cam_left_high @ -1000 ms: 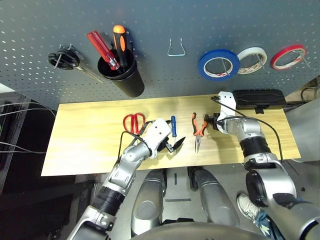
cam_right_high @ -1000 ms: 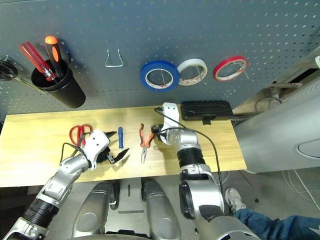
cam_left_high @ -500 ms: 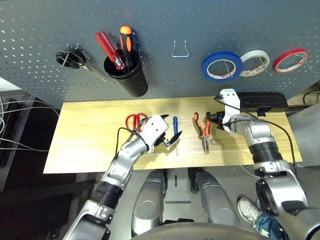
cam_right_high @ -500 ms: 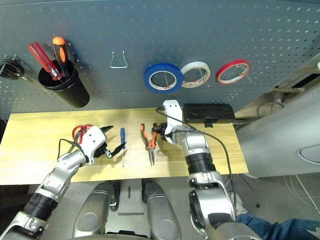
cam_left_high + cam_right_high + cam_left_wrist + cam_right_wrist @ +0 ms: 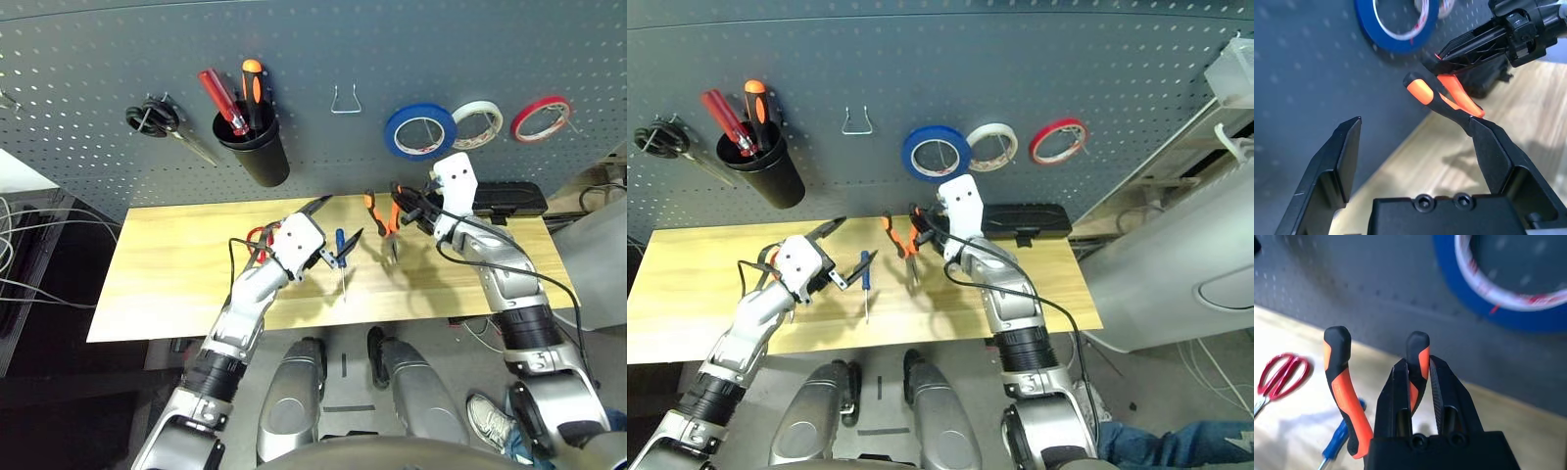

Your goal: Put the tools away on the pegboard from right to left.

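- A dark grey-blue pegboard (image 5: 313, 88) fills the upper half of the head views, with a light wooden bench (image 5: 176, 284) below it.
- On the pegboard, right of centre, hangs the blue tape roll (image 5: 420, 131), with a white tape roll (image 5: 477, 123) and a red tape roll (image 5: 539, 117) further right.
- An empty metal hook (image 5: 345, 100) sits at upper centre; a black cup holder (image 5: 253, 149) at upper left holds a red and an orange-handled screwdriver.
- The right end effector (image 5: 1419, 382) is pinching one handle of the orange-and-black pliers (image 5: 380, 220), held above the bench at centre frame, just below the blue tape roll.
- The left end effector (image 5: 331, 231) is spread wide with nothing between its fingers, hovering left of centre.
- The small blue-handled screwdriver (image 5: 864, 277) lies on the bench just beside it.
- The red-handled scissors (image 5: 1278, 377) lie further left, partly hidden by the left arm in the head views.
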### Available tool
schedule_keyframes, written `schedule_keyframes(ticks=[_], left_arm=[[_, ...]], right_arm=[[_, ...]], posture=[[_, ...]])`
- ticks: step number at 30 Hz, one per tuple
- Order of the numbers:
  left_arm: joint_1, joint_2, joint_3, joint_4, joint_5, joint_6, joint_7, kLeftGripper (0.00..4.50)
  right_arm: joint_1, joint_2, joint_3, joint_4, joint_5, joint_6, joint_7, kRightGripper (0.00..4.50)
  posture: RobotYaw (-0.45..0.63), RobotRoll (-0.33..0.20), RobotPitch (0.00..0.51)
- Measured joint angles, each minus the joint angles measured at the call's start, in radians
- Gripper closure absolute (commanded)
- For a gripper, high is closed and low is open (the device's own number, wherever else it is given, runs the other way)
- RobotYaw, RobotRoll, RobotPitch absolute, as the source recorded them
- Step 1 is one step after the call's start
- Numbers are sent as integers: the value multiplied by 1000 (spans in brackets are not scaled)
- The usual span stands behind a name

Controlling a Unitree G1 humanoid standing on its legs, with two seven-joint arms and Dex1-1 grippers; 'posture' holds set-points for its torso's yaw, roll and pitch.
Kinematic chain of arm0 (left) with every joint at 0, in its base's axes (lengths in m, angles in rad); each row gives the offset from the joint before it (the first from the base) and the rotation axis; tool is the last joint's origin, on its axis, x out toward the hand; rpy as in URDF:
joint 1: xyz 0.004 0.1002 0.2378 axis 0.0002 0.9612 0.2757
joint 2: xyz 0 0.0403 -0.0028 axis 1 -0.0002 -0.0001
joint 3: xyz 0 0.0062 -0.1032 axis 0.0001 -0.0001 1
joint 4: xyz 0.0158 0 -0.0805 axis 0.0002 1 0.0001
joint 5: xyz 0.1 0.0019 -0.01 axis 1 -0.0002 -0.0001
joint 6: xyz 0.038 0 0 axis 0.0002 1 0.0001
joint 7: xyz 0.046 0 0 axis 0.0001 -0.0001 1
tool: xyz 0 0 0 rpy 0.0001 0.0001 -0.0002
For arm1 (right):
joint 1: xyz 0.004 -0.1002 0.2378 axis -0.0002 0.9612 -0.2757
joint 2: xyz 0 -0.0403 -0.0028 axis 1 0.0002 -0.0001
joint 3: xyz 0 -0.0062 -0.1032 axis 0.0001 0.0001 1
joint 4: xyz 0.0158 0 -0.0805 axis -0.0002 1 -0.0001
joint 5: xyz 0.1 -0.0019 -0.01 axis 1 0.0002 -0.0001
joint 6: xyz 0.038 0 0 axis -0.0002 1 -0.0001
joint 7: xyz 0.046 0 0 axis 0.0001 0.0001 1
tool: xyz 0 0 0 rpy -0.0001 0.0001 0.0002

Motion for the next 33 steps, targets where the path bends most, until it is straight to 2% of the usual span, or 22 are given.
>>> schedule_keyframes(ticks=[11,17,24,33], left_arm=[[16,-8,6,-48,-1,8,9,0],[20,-8,29,-84,-32,89,12,0],[20,-10,36,-116,-36,127,13,0],[12,-26,38,-128,-54,161,9,0]], right_arm=[[-57,30,-17,38,14,-113,11,4106],[-74,65,-11,24,43,-149,62,4106],[-121,111,-22,-22,74,-155,44,4106],[-246,144,-85,-87,133,-144,-23,4106]], posture=[[137,0,199],[137,0,201],[128,0,200],[115,0,201]])
